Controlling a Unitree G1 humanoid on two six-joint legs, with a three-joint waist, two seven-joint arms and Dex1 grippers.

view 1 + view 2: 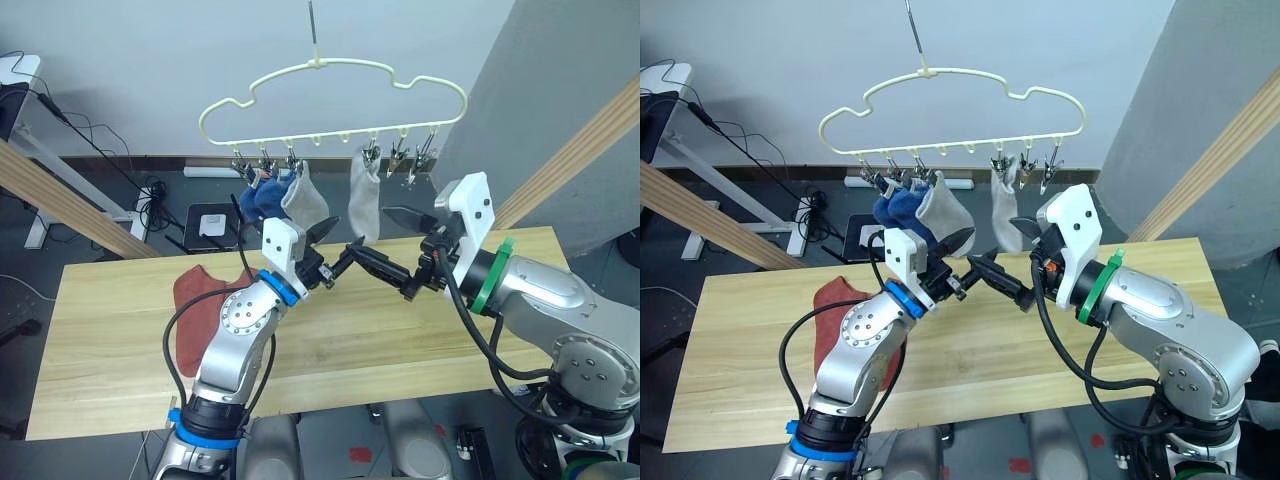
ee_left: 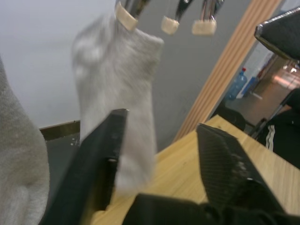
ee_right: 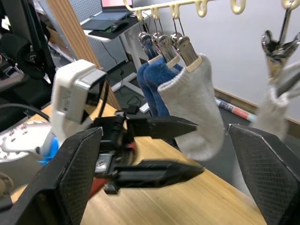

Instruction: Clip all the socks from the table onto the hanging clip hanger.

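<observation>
Four socks hang clipped on the clip hanger (image 1: 330, 95): two blue (image 1: 262, 195), two grey (image 1: 364, 205). I see rust-red socks (image 1: 195, 305) on the worktop (image 1: 110, 340). My left pincer (image 1: 345, 243) and right pincer (image 1: 395, 252) both hover open, empty.

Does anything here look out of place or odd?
Nothing looks damaged. The hanger tilts, its left clips crowded with blue socks and a grey sock. Red socks remain on the table.

Under the clip hanger (image 1: 330, 100), two blue socks (image 1: 262, 195) and two grey socks (image 1: 340, 205) crowd its left and middle — its two rightmost clips (image 1: 415, 160) hang unblocked.
</observation>
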